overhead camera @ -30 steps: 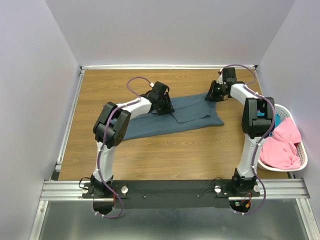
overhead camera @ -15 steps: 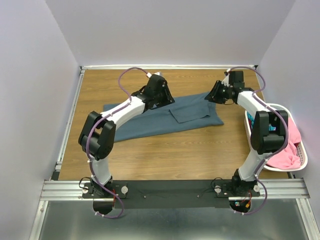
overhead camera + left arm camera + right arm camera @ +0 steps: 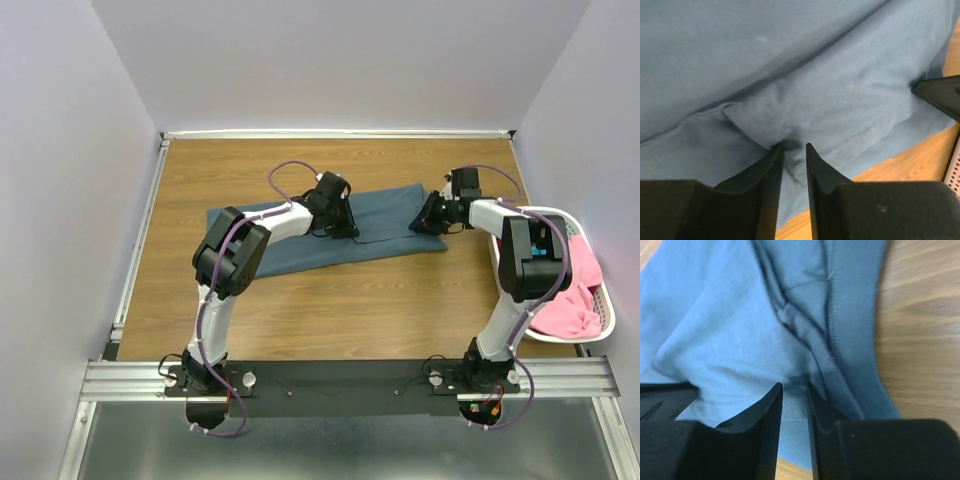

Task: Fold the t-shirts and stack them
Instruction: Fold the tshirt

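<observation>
The slate blue-grey t-shirt lies spread across the middle of the wooden table, its right half doubled over. My left gripper is down on its middle. In the left wrist view the left gripper pinches a puckered bunch of the blue-grey cloth at its tips. My right gripper is at the shirt's right end. In the right wrist view the right gripper is closed on a stitched hem fold of the cloth. The pink t-shirt lies heaped in the basket.
The white slotted basket stands at the table's right edge, beside the right arm's elbow. A bit of teal shows there. A metal rail runs along the left edge, and the walls close in behind.
Both grippers have come toward the near side from the shirt's far edge, carrying cloth with them. The loose flap seen earlier now lies folded over, and the shirt's right half looks about as wide as before.
</observation>
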Controlling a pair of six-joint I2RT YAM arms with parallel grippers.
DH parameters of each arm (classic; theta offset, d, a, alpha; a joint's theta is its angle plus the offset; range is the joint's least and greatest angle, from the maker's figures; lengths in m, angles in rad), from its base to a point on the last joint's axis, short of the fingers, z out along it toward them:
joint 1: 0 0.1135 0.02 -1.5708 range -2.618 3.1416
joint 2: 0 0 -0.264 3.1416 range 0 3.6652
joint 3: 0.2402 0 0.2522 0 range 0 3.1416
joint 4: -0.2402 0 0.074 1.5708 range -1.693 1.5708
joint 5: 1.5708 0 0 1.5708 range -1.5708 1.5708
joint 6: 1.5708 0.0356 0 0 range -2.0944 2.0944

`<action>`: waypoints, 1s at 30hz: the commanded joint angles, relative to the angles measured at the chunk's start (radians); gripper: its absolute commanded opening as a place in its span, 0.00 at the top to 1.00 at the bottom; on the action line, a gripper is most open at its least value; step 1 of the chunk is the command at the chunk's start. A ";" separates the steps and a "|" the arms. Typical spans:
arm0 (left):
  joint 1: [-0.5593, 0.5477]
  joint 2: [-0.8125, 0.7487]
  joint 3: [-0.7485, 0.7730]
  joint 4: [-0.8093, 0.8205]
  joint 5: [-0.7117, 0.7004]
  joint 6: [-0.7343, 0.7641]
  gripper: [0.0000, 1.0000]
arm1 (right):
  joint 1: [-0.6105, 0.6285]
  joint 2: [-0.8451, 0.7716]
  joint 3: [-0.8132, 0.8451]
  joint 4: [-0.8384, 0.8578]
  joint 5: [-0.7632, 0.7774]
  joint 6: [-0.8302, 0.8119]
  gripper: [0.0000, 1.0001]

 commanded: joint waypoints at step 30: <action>0.414 -0.350 -0.372 -0.113 -0.316 0.174 0.40 | 0.177 -0.099 -0.070 -0.095 0.123 0.098 0.39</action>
